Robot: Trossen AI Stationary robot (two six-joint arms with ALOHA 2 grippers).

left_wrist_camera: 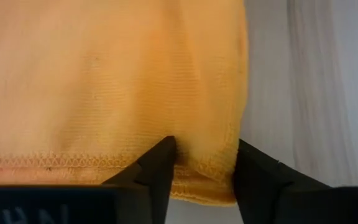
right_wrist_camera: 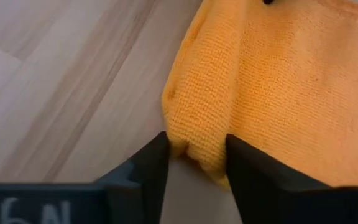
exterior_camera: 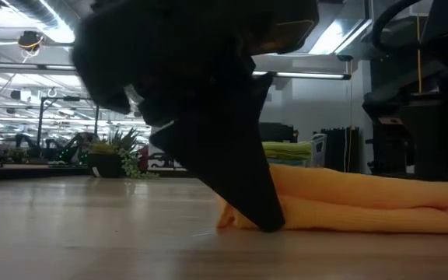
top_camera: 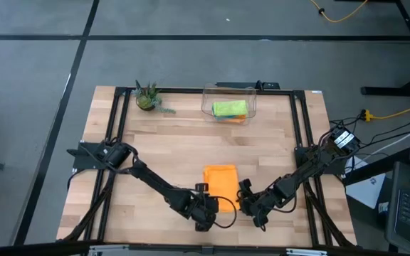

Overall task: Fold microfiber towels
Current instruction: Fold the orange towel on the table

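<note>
Overhead, an orange towel (top_camera: 221,180) lies on the bench (top_camera: 162,142), well apart from the clear bin (top_camera: 229,102) — which holds a green towel (top_camera: 230,108) — with the left pincer (top_camera: 212,208) and right pincer (top_camera: 248,201) at its near corners. Low view: soft, light, thick folds (exterior_camera: 364,204), likely to sag — best taken at corners. Left wrist: the fingers (left_wrist_camera: 157,168) close on a hemmed corner (left_wrist_camera: 207,163). Right wrist: the fingers (right_wrist_camera: 148,165) close narrowly on the other corner (right_wrist_camera: 194,134).
</note>
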